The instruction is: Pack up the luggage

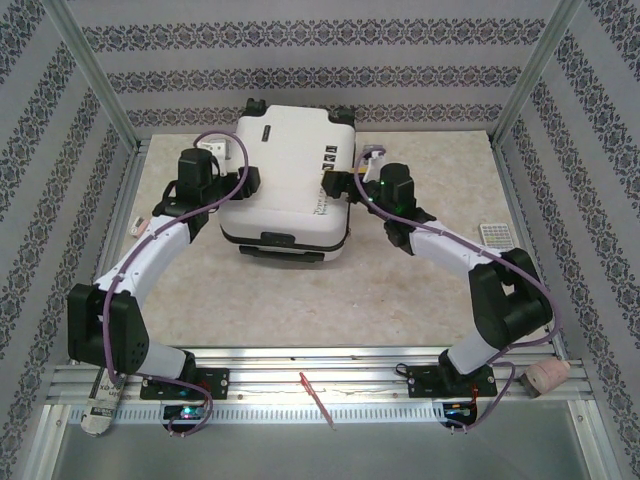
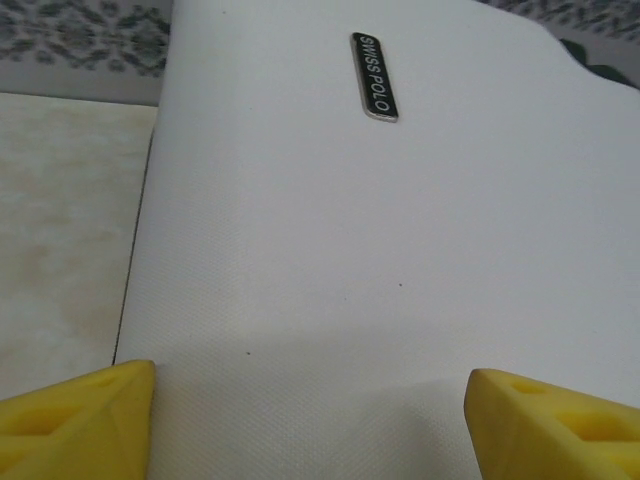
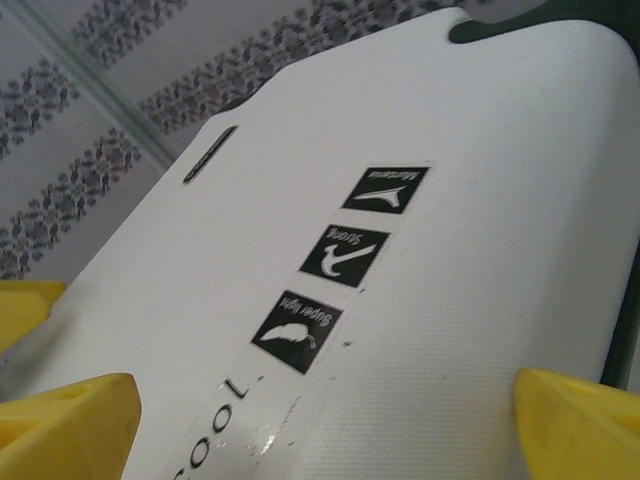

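We see the luggage (image 1: 290, 180) closed, far-centre on the bench (image 1: 400, 290), left fingers (image 2: 75, 420) and right fingers (image 3: 60, 425) spread wide gripping nothing; grab side edges (shell looks stiff, slick, likely light).

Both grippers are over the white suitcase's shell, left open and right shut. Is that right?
Not quite. The right gripper is open too: the right wrist view shows its yellow fingers spread wide over the suitcase. The left gripper is open, as you said.
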Controlling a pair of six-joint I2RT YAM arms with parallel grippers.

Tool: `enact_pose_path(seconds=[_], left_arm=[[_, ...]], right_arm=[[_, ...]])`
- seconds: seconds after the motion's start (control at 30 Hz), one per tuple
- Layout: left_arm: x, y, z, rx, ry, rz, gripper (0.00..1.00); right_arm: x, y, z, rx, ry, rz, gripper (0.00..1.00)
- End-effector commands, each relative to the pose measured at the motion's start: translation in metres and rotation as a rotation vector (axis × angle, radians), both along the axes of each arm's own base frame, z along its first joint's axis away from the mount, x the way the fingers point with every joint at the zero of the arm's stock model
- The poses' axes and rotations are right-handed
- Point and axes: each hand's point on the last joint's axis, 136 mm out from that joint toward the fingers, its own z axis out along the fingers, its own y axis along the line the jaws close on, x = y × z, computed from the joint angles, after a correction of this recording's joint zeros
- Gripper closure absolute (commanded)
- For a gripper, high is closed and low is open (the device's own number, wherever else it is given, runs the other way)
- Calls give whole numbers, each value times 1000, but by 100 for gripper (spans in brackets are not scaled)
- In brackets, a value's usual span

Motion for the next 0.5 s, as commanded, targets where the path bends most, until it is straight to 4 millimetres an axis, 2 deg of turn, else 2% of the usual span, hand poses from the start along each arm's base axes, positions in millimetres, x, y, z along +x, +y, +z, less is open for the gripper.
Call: enact_pose_path(seconds=[0.0,0.07,0.13,0.3,0.47], left_arm=[[-64,-113,-22,-231,181,-463,22],[-65,-114,-18,-235,178,-469,22],[-65,-117,-14,-260,177,-483,22],[-64,-133,-15,-357,179,-526,22],[-55,-126,-27,-317,196,-459,21]], right_arm=[[-30,10,-41,98,214,141,8],[-25,-5,-46,107,227,120,8],[-23,-11,-47,96,230,121,8],[-16,-12,-38,84,215,150,8],[-15,-12,-31,83,193,157,8]])
